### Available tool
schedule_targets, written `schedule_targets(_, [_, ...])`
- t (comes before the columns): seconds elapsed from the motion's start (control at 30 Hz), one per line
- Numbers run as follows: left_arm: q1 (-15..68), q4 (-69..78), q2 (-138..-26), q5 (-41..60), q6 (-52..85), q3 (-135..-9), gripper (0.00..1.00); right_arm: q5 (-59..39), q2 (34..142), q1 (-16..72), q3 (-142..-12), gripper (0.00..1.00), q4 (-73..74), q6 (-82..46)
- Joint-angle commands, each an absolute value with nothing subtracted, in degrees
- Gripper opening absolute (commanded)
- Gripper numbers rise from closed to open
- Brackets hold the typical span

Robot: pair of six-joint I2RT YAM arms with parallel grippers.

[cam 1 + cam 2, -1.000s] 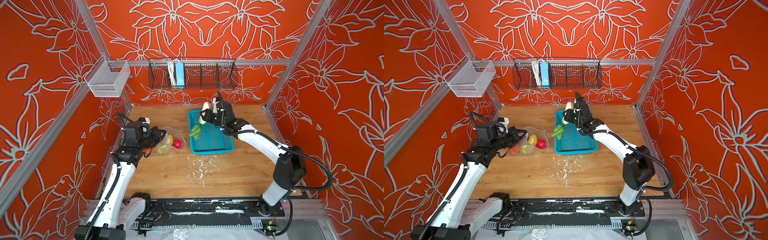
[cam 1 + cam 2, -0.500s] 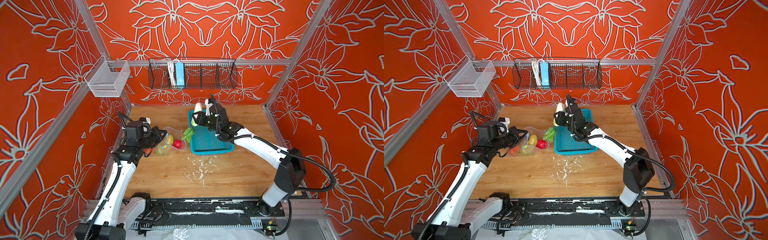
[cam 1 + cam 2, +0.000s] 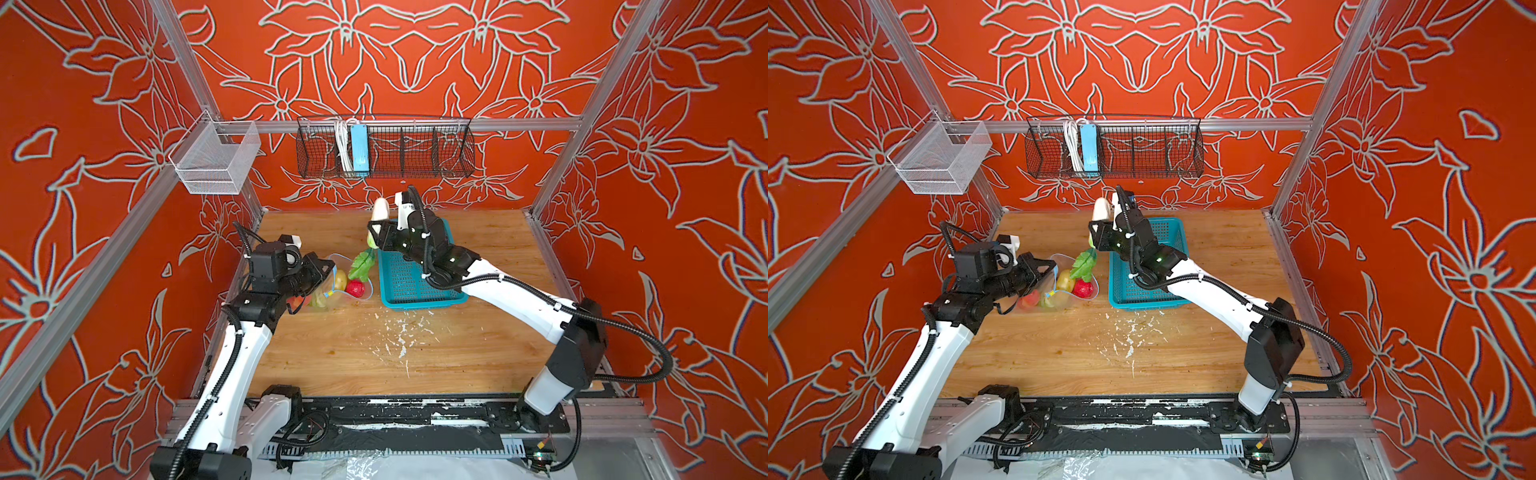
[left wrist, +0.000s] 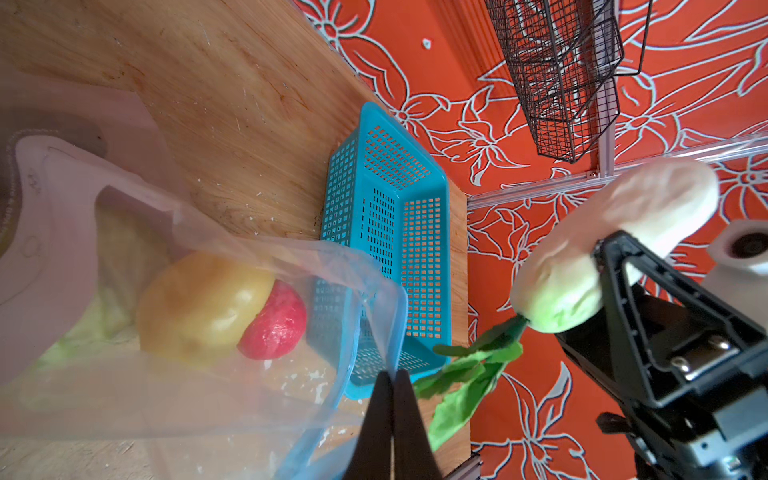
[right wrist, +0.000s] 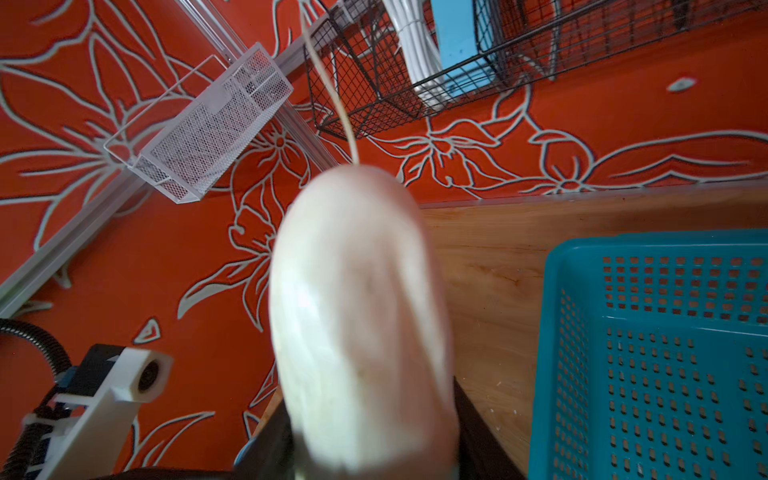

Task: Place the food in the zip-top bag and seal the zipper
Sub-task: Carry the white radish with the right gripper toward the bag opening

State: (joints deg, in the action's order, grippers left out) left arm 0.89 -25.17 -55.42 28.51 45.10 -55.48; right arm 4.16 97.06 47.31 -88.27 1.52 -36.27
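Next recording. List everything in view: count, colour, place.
zip-top bag: one, clear with blue rim, left on the table
yellow potato: one, yellow, inside the bag
red piece: one, red, inside the bag beside the potato
green cabbage: one, pale green, deeper in the bag
white radish: one, white with green leaves, in the air by the bag's mouth
teal basket: one, teal, right of the bag
wire basket: one, black, back wall, holding blue power strip, white cable
mesh basket: one, white, left rail
left gripper: one, black, shut on the bag's rim
right gripper: one, black, shut on the white radish
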Motion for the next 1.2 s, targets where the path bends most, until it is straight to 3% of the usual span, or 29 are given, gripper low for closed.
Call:
schedule_targets(0.0, [1.3, -24.6, -55.3, 29.5, 45.4, -57.4, 0.0, 8.4, 98.2, 49.1, -90.4, 0.14, 2.9, -32.4])
schedule_targets(0.7, [1.3, -24.7, -58.5, 30.7, 45.7, -60.3, 0.0, 24.7, 103.8, 58.2, -92.2, 0.13, 13.2, -20.9])
schedule_targets(1.17, [1.3, -24.3, -61.7, 31.2, 45.2, -63.8, 0.0, 25.9, 107.8, 61.1, -91.6, 0.13, 15.8, -24.2])
